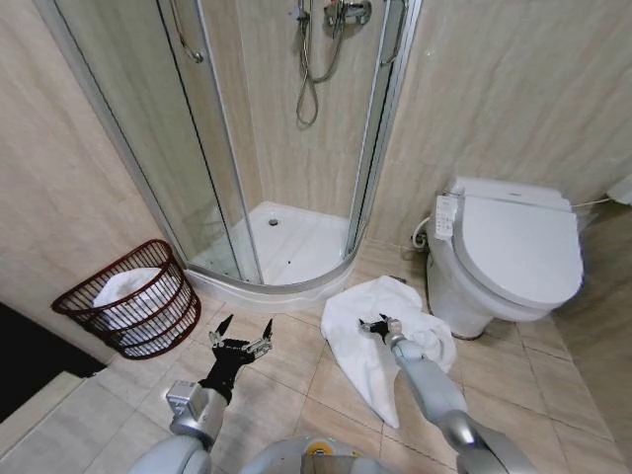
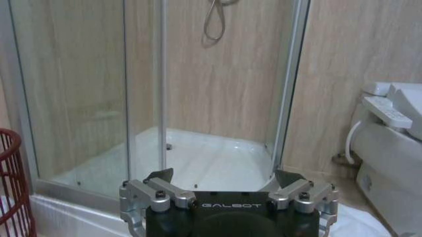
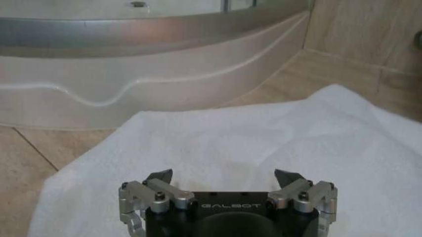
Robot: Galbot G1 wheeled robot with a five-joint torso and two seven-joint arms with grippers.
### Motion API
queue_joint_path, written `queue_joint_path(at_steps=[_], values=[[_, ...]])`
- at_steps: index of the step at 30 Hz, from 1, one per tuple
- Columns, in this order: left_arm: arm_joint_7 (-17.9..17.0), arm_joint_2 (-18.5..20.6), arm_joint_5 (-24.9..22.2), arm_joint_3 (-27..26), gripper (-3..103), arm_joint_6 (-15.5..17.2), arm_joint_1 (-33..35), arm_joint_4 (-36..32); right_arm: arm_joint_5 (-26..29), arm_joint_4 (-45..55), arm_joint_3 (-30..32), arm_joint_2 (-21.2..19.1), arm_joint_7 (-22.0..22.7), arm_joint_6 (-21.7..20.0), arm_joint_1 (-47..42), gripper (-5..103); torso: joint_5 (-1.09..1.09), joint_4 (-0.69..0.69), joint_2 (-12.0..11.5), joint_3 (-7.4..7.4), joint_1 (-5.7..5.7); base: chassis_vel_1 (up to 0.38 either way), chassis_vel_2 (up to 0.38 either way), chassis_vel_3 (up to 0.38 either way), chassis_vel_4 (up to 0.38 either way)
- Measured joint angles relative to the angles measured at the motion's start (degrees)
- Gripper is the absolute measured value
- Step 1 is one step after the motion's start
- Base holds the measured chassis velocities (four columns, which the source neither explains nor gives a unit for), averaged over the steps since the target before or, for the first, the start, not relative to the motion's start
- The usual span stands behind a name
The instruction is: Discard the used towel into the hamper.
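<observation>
Over white towel (image 1: 370, 331): right hand (image 1: 376, 323) spread; hamper (image 1: 133, 296) well apart.

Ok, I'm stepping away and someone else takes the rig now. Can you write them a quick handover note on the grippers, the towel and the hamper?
Right gripper: open, over the white towel, which lies crumpled on the floor tiles between the shower tray and the toilet. Nothing gripped.
Left gripper: open, empty, held above the floor between hamper and towel.
Hamper: red-brown wire basket against the wall to the robot's left of the shower, with something white already inside.
Done: right arm positioned over the towel.
Left: grasp the towel, lift it, carry it to the hamper, drop it in.
</observation>
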Motion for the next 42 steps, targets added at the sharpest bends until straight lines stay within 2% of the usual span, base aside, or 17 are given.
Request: queue_joint_path(at_steps=[8,19,24,28,31,33,34,36,38,39,42], values=[[0.0,0.0,0.0,0.0,100,0.0,0.0,0.0,2.57,-3.53,1.1,0.8,1.47,-1.82,-0.37,100,0.0,-0.02,0.02,0.01,0.0,0.0,0.0,0.0,0.0],[0.0,0.0,0.0,0.0,100,0.0,0.0,0.0,4.69,-6.32,1.47,1.19,0.69,-3.88,0.08,100,0.0,0.0,0.03,0.02,0.0,0.0,0.0,0.0,0.0],[0.0,0.0,0.0,0.0,100,0.0,0.0,0.0,2.69,-9.6,3.92,1.46,-2.35,-4.49,1.82,101,-0.01,-0.01,0.04,0.02,0.0,0.0,0.0,0.0,0.0],[0.0,0.0,0.0,0.0,100,0.0,0.0,0.0,1.19,-11.55,5.75,1.35,-3.79,-4.62,2.6,84,0.0,0.0,0.04,0.02,-0.01,0.0,0.0,0.0,0.0],[0.0,0.0,0.0,0.0,100,0.0,0.0,0.0,1.16,-11.93,6.02,1.2,-4.01,-4.59,2.71,79,0.0,0.0,0.04,0.02,0.0,0.0,0.0,0.0,0.0],[0.0,0.0,0.0,0.0,100,0.0,0.0,0.0,1.16,-12.23,6.17,1.06,-4.23,-4.44,2.73,68,0.0,-0.01,0.04,0.02,0.0,0.0,0.0,0.0,0.0],[0.0,0.0,0.0,0.0,100,0.0,0.0,0.0,1.16,-12.23,6.17,1.06,-4.23,-4.44,2.73,68,0.0,-0.01,0.04,0.02,0.0,0.0,0.0,0.0,0.0],[0.0,0.0,0.0,0.0,100,0.0,0.0,0.0,1.16,-12.26,6.2,0.92,-4.27,-4.18,2.63,57,0.0,0.0,0.05,0.02,0.0,0.0,0.0,0.0,0.0],[0.0,0.0,0.0,0.0,100,0.0,0.0,0.0,1.18,-12.25,6.22,0.8,-4.36,-3.94,2.46,57,0.0,0.0,0.05,0.02,0.0,0.0,0.0,0.0,0.0],[0.0,0.0,0.0,0.0,100,0.0,0.0,0.0,1.2,-12.12,6.23,0.7,-4.37,-3.8,2.31,46,0.01,-0.01,0.05,0.02,0.0,0.0,0.0,0.0,0.0],[0.0,0.0,0.0,0.0,100,0.0,0.0,0.0,1.27,-11.57,6.23,0.49,-4.37,-3.74,1.98,40,0.0,-0.01,0.05,0.02,0.0,0.0,0.0,0.0,0.0]])
